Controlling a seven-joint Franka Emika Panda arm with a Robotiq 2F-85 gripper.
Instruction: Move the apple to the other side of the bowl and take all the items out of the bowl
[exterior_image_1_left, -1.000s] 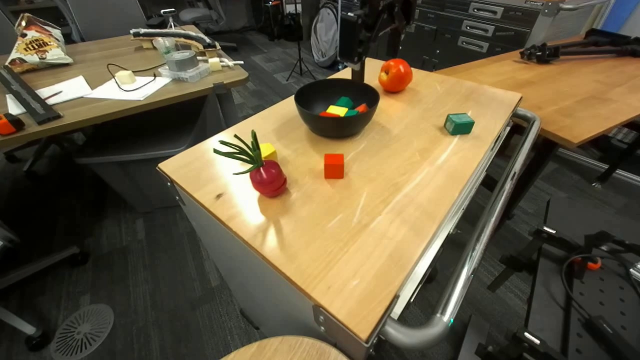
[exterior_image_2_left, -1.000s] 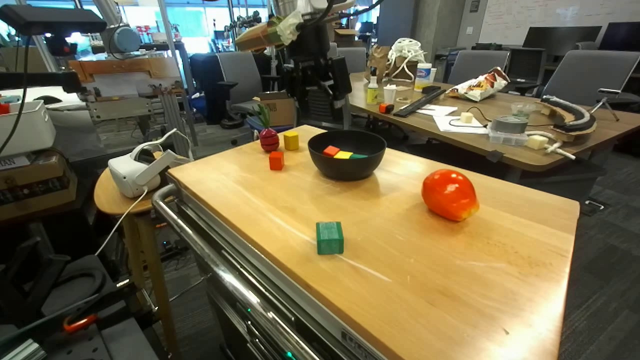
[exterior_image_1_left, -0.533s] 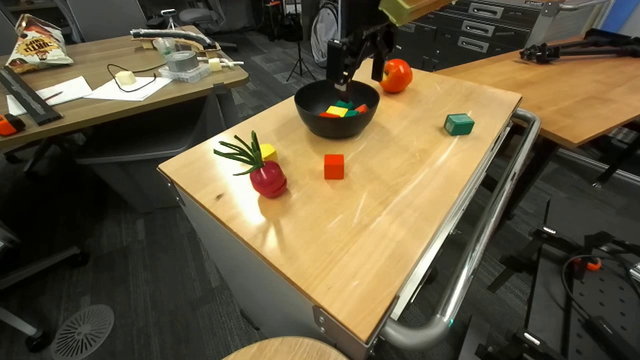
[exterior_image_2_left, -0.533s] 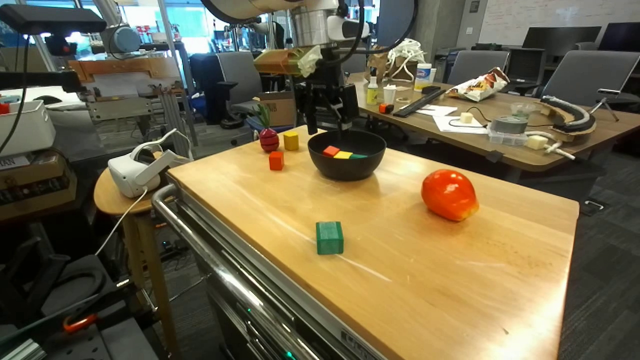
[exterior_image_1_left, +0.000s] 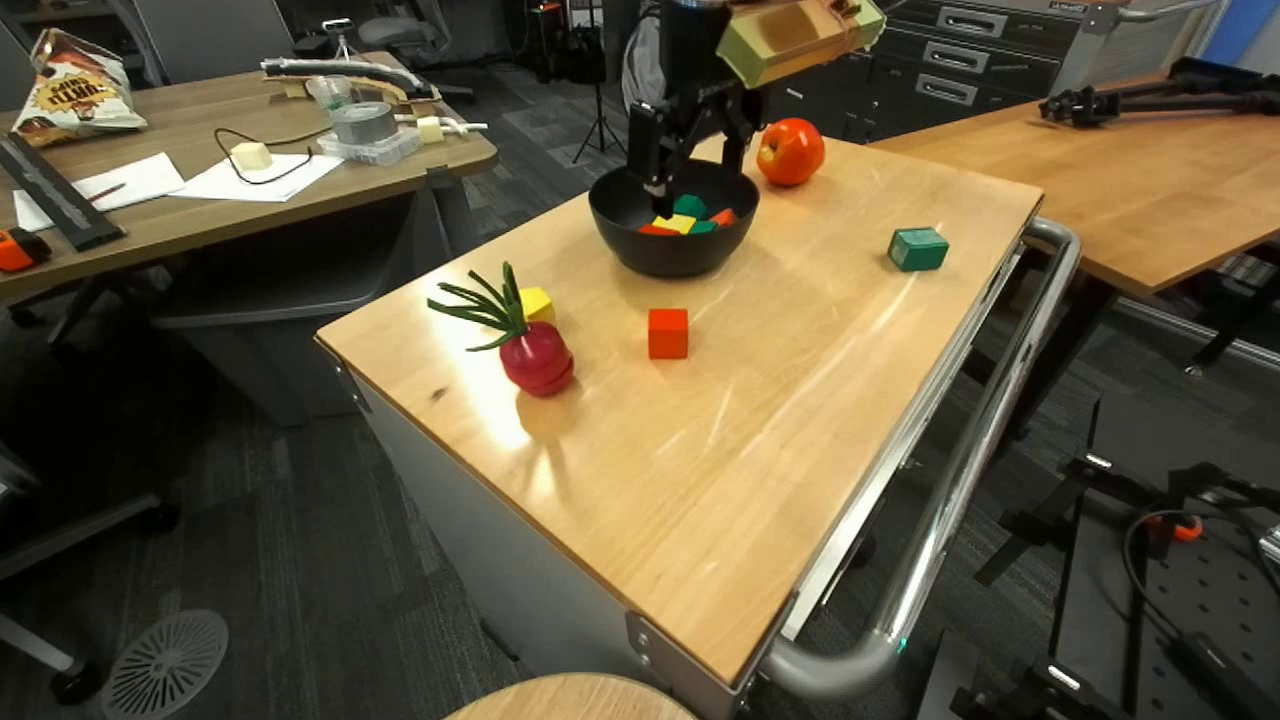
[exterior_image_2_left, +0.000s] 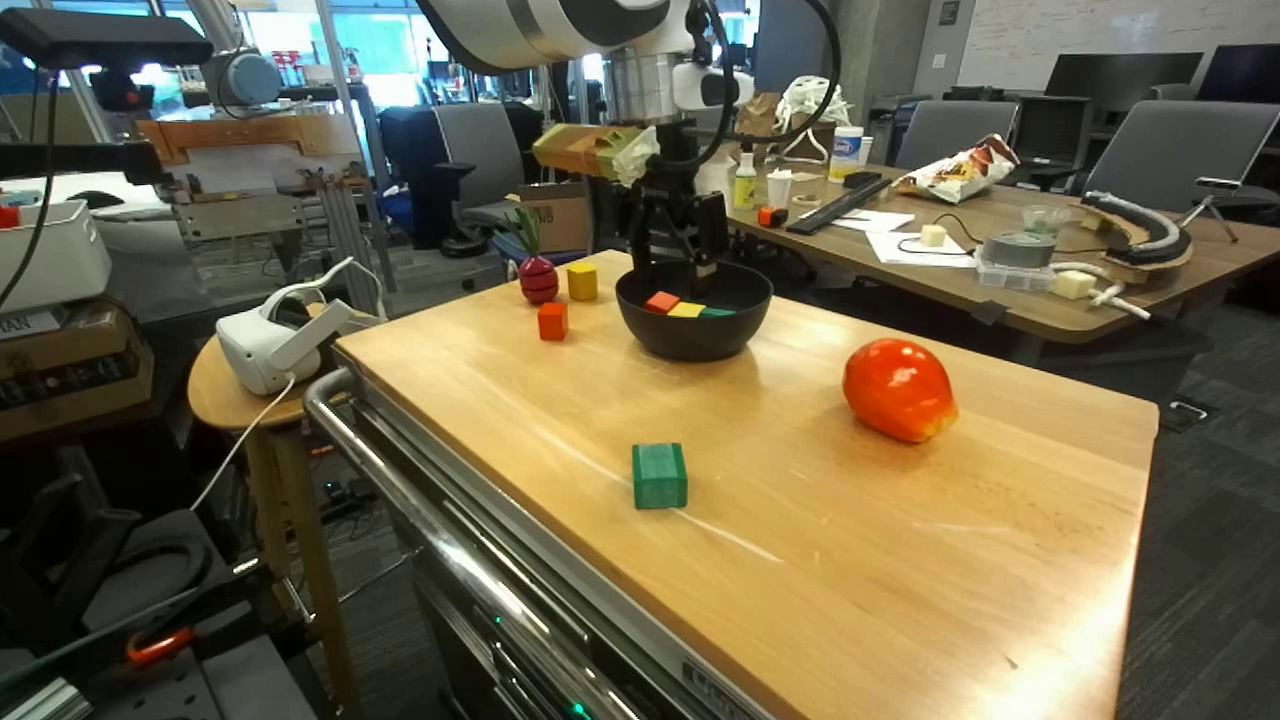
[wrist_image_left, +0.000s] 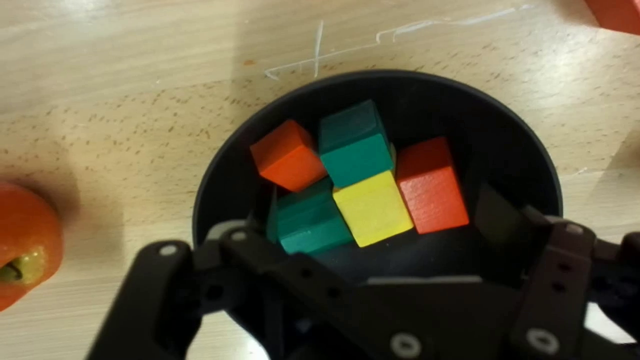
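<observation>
Over the bowl (exterior_image_2_left: 692, 340), you're holding the gripper (exterior_image_2_left: 672, 268) spread, grasping nothing, likely for straddling 1 of 5 visible blocks (wrist_image_left: 372, 207) inside; the apple (exterior_image_2_left: 898, 390) is sitting near, not touching, probably leaving you reaching room.

In an exterior view, the chip bag (exterior_image_1_left: 80, 95) reads TURTLE and CHIPS. In an exterior view, a box (exterior_image_2_left: 75, 362) shows MAN at the view's edge, and a carton (exterior_image_2_left: 556, 225) bears what looks like NB. The lettering on the drawer chest (exterior_image_1_left: 990, 62), the cart nameplate (exterior_image_2_left: 716, 690), the wipes tub (exterior_image_2_left: 846, 152), the wall sign (exterior_image_2_left: 949, 12) and the whiteboard (exterior_image_2_left: 1095, 28) is too small, blurred or faint to read.
</observation>
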